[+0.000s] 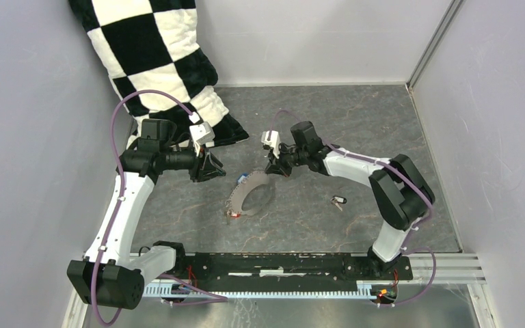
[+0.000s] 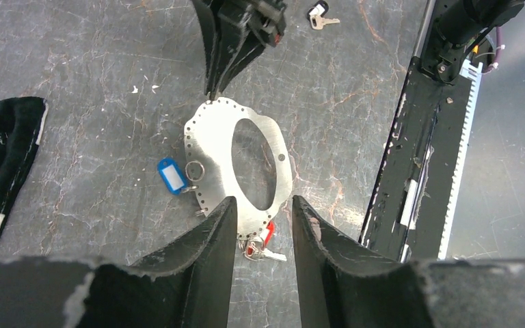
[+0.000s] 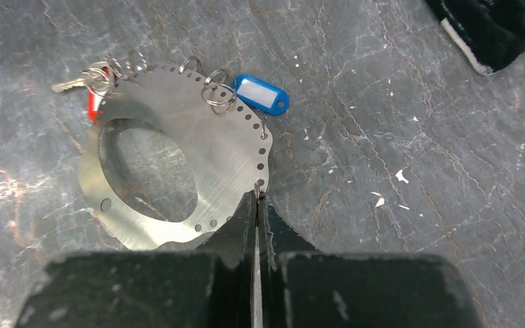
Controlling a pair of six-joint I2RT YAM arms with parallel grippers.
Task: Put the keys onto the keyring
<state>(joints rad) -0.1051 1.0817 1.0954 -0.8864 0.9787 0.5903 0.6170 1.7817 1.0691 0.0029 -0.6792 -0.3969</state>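
Note:
The keyring (image 1: 238, 198) is a flat grey metal plate with an oval opening and small holes round its rim, lying mid-table; it also shows in the left wrist view (image 2: 219, 137) and the right wrist view (image 3: 219, 157). A blue tag key (image 3: 262, 94) and a red key (image 3: 94, 102) hang from its rim by small rings. A dark key with white (image 1: 338, 201) lies apart to the right. My right gripper (image 3: 256, 198) is shut on a thin small ring at the plate's rim. My left gripper (image 2: 263, 201) is open, high over the table to the left of the plate.
A black-and-white chequered cushion (image 1: 157, 61) lies at the back left, its corner near the left gripper. Grey walls close in the left, back and right. A black rail (image 1: 280, 263) runs along the near edge.

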